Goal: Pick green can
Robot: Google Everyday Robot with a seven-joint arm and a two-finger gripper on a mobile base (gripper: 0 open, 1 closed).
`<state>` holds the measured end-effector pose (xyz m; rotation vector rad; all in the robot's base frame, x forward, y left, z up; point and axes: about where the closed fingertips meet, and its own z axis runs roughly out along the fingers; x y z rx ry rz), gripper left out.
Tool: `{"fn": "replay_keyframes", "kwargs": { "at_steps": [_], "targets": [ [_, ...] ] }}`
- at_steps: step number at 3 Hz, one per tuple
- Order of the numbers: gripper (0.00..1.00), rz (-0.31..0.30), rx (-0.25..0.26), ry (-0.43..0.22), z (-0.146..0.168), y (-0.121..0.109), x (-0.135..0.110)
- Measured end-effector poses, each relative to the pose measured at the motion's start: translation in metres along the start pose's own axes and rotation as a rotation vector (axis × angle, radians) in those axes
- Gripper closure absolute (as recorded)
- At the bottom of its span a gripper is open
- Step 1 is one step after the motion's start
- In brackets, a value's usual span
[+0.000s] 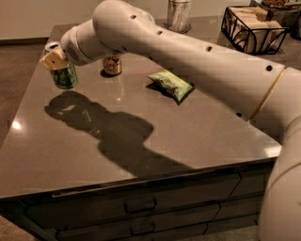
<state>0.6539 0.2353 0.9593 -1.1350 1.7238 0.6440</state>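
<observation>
The green can [65, 78], shiny green with pale swirls, is at the far left of the table [141, 141]. My gripper [54, 57] comes in from the right on the big white arm [188, 52]. It is shut on the can's top. The can hangs a little above the tabletop, and its shadow lies apart from it on the surface below. The can's silver top is mostly hidden by the pale fingers [51, 61].
An orange-brown can [112, 66] stands just right of the green can, behind the arm. A flat green chip bag [172, 85] lies mid-table. A metal cylinder [179, 14] and a wire basket [254, 24] are at the back. Drawers [141, 207] front the table.
</observation>
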Motion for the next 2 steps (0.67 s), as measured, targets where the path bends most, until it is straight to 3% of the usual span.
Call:
{"fn": "replay_keyframes", "kwargs": {
  "at_steps": [1, 2],
  "targets": [
    [1.0, -0.026, -0.007, -0.021, -0.0499, 0.0102, -0.0231],
    [1.0, -0.027, -0.004, -0.021, -0.0523, 0.0098, -0.0233]
  ]
}}
